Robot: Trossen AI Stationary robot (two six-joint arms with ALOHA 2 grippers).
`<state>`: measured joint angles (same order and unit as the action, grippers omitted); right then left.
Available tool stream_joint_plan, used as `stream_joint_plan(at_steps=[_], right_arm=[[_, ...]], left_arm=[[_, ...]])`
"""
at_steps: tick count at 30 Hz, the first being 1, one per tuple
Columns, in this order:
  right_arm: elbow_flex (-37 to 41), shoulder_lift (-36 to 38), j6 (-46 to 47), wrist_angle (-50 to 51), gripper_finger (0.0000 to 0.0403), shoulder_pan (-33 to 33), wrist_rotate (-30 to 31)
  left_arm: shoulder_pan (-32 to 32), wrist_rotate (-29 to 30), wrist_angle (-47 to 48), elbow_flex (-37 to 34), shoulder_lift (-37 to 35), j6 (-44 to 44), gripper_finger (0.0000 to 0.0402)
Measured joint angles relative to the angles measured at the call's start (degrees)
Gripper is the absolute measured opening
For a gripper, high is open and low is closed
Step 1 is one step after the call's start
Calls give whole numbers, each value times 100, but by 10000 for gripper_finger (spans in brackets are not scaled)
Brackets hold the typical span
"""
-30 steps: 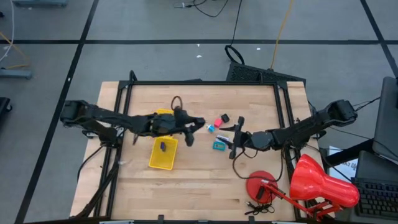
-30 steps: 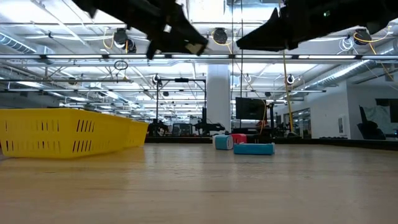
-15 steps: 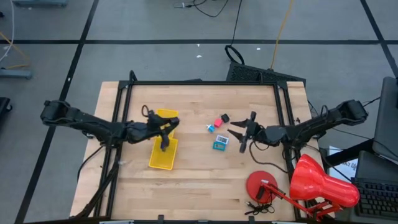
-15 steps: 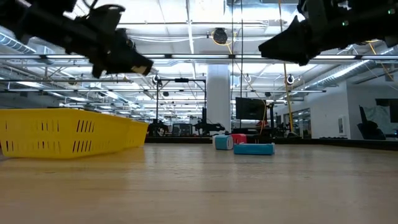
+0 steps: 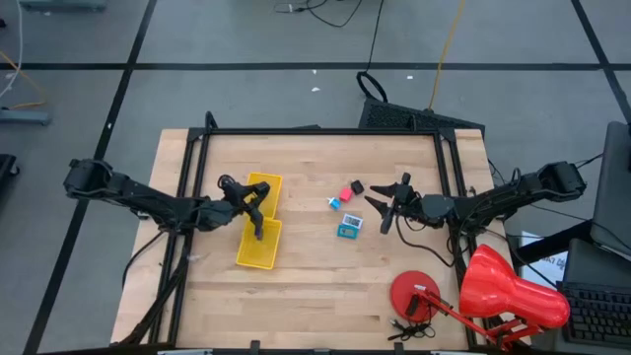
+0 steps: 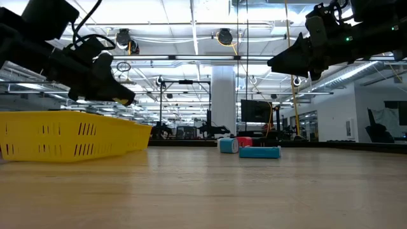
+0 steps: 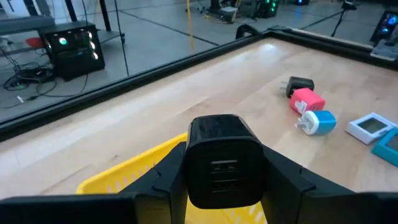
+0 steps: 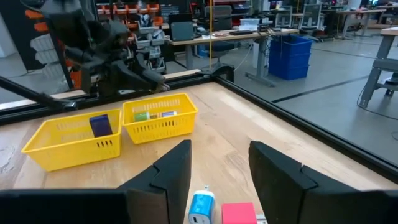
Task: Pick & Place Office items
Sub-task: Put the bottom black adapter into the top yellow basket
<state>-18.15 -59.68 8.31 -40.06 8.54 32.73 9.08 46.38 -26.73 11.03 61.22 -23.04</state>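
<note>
Gripping a black block (image 7: 224, 158) over the yellow tray (image 5: 258, 242), the left gripper (image 5: 258, 209) is hovering while the right gripper (image 5: 386, 209) is hanging open, empty.

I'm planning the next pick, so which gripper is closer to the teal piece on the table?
Right. The right gripper hangs just beside the teal piece; the left gripper is over the yellow tray, holding a black block.

I am finding no text, label, brand, number or sign that I can read anywhere. The black block (image 7: 224, 160) I am holding in my left hand (image 7: 224, 186) shows only moulded slots, no lettering.
</note>
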Motion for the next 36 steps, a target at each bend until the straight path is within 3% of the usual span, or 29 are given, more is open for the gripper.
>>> stream_joint_plan(at_steps=[10,20,36], right_arm=[[0,0,-1,0,142,0,-22],[0,-2,0,-1,139,1,-41],[-2,-2,-17,-1,139,0,-280]], left_arm=[[-152,16,-58,26,883,-887,147],[-324,-1,-65,287,1691,-1049,156],[-463,-156,-63,343,1839,-1220,181]])
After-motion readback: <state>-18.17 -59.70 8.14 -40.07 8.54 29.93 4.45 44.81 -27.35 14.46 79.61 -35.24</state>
